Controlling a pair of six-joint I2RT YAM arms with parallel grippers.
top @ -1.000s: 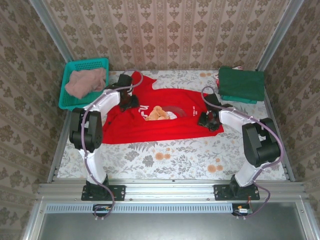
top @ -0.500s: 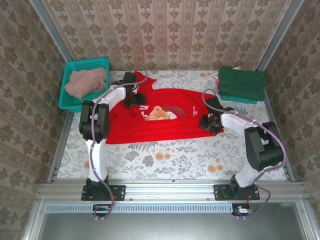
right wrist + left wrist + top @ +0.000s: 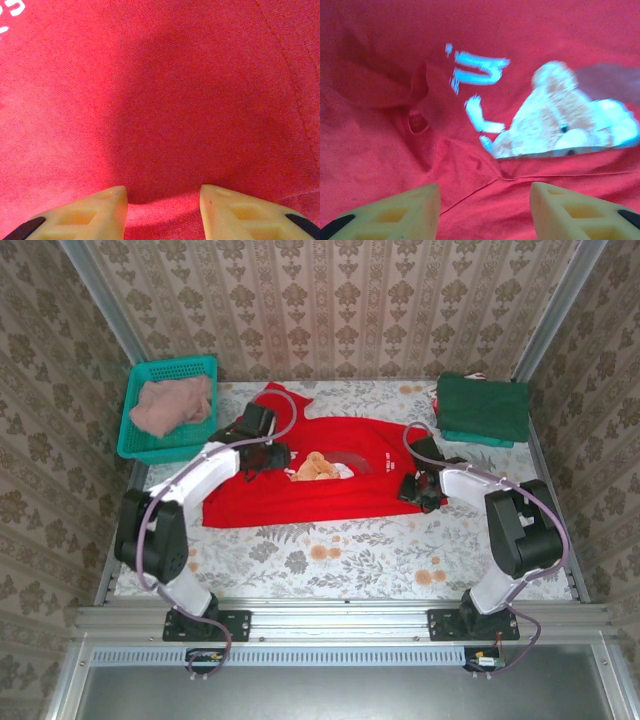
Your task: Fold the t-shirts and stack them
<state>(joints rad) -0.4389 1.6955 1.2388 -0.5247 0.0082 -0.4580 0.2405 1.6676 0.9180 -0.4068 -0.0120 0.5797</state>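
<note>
A bright red t-shirt (image 3: 340, 492) with a teddy-bear print (image 3: 555, 120) lies spread across the middle of the table. My left gripper (image 3: 270, 456) hovers over its left part beside the print. In the left wrist view that gripper (image 3: 485, 200) stands open, with flat cloth and a seam under the gap. My right gripper (image 3: 416, 490) sits at the shirt's right edge. The right wrist view has it (image 3: 164, 197) part open on red cloth (image 3: 165, 100). A dusty pink t-shirt (image 3: 170, 405) lies crumpled in the basket. Dark green folded t-shirts (image 3: 483, 405) are stacked at the back right.
A teal mesh basket (image 3: 175, 365) stands at the back left corner, partly off the table. Patterned walls close in the back and both sides. Bare flowered tablecloth (image 3: 330, 560) runs along the front, between the shirt and the arm bases.
My left gripper was already open over the shirt and swung forward and inward to beside the print. The right gripper has barely moved.
</note>
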